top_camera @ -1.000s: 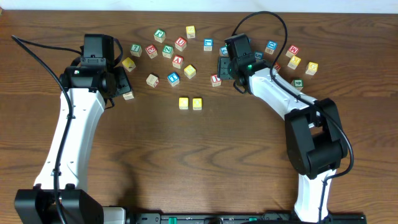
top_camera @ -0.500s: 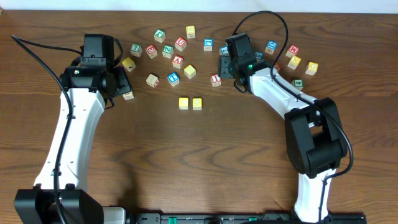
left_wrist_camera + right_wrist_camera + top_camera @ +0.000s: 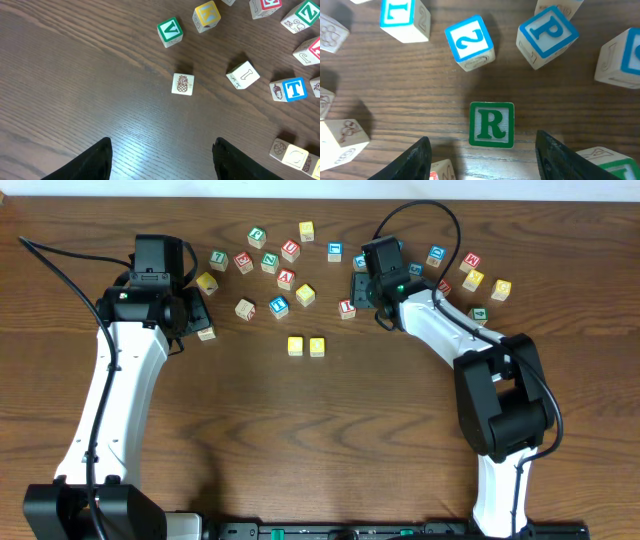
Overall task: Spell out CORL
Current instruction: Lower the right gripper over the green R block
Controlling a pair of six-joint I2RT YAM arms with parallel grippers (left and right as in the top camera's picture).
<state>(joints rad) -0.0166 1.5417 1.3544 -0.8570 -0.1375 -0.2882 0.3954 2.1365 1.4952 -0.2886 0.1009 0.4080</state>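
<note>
Two yellow-topped cubes (image 3: 295,346) (image 3: 317,346) sit side by side at the table's middle. The green R cube (image 3: 492,125) lies flat on the wood, just ahead of my right gripper (image 3: 482,137), whose jaws stand open on either side of it without touching. A white cube with a blue letter that looks like an L (image 3: 402,15) lies at the top left of the right wrist view. In the overhead view the right gripper (image 3: 358,285) hangs over the block cluster and hides the R. My left gripper (image 3: 162,140) is open over bare wood, also seen from overhead (image 3: 195,315).
Several loose letter cubes crowd the back of the table (image 3: 290,270). A blue 2 cube (image 3: 469,42) and a blue P cube (image 3: 547,35) lie just beyond the R. A pineapple cube (image 3: 182,84) and a blue T cube (image 3: 295,89) lie ahead of the left gripper.
The right arm has shifted very slightly; the cubes and the left arm have stayed where they were.
</note>
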